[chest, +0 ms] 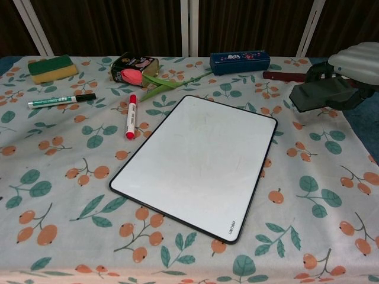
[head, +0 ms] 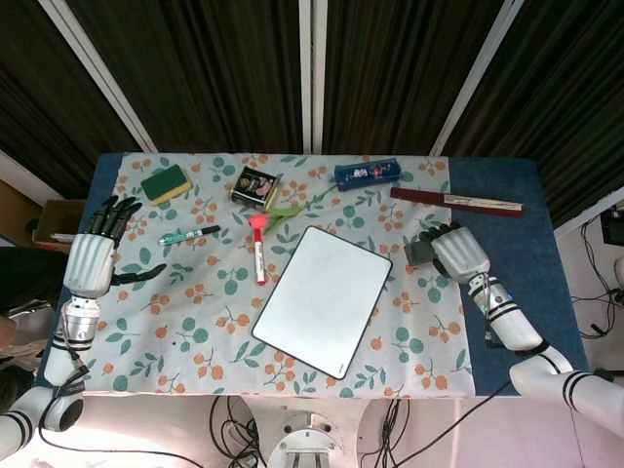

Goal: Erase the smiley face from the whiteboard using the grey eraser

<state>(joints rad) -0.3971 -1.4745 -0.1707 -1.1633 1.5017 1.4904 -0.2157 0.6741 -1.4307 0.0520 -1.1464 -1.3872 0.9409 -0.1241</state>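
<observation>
The whiteboard lies tilted in the middle of the floral cloth, its surface plain white with only faint smudges. My right hand hovers to the right of the board, off its edge, gripping the grey eraser. The eraser hangs above the cloth, clear of the board. My left hand is raised at the far left edge of the table, fingers spread and holding nothing; only the head view shows it.
A red marker and green marker lie left of the board. Behind it are a green-yellow sponge, a small tin, a tulip, a blue pencil case and a dark red fan.
</observation>
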